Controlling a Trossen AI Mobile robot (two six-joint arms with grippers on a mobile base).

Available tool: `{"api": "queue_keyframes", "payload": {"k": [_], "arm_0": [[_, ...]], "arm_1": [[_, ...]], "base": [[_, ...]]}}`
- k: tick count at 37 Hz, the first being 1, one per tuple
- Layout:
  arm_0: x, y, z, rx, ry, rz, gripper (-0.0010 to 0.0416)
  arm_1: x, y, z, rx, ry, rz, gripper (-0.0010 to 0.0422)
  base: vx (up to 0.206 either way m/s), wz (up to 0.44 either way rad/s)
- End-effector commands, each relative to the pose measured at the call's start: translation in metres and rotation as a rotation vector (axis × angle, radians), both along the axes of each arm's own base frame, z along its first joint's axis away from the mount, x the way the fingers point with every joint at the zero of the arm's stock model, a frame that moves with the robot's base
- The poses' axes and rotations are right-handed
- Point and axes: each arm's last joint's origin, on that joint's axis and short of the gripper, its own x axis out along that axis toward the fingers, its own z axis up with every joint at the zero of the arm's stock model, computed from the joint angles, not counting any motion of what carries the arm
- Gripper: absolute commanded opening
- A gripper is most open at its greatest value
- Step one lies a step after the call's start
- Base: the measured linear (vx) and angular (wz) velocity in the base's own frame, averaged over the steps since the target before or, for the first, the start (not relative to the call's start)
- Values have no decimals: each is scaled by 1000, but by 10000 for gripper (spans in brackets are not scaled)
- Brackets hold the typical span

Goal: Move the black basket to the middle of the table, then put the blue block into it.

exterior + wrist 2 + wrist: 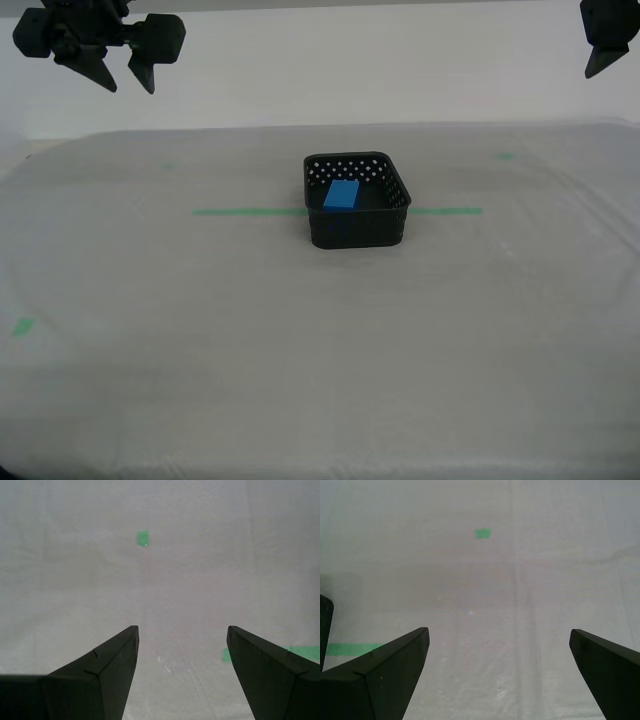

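**Two open grippers, block in basket: residual risks and blind spots**

Two grippers are seen raised above the counter (200, 350) in the exterior view. At that view's left, the raised gripper (130, 88) hangs high with jaws parted. At the middle, the black basket (357, 230) stands on the green tape line (245, 211), and the blue block (341, 195) lies inside it, toward the far wall. At the right, the cut-off gripper (605, 40) is clipped by the frame edge.

In the wrist views, my second gripper (182, 628) and my first gripper (498, 632) are both spread wide, with nothing between the jaws.

**Risks**
- The task is judged complete. Any descent near the centre could knock the light basket off the line.
- A base move could jolt the counter and shift the basket.

**Not determinable**
- Which exterior arm is first or second cannot be established.
- Whether the block lies flat or leans is unclear.
- A dark shape (325, 630) at the first wrist view's edge cannot be identified.
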Motion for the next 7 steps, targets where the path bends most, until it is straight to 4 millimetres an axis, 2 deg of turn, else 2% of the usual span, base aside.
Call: {"api": "queue_keyframes", "payload": {"k": [1, 7], "arm_0": [[0, 0, 0, 1, -1, 3, 394], [0, 0, 0, 1, -1, 3, 394]], "arm_1": [[0, 0, 0, -3, -1, -1, 238], [0, 0, 0, -3, -1, -1, 238]], "base": [[0, 0], [0, 0]]}}
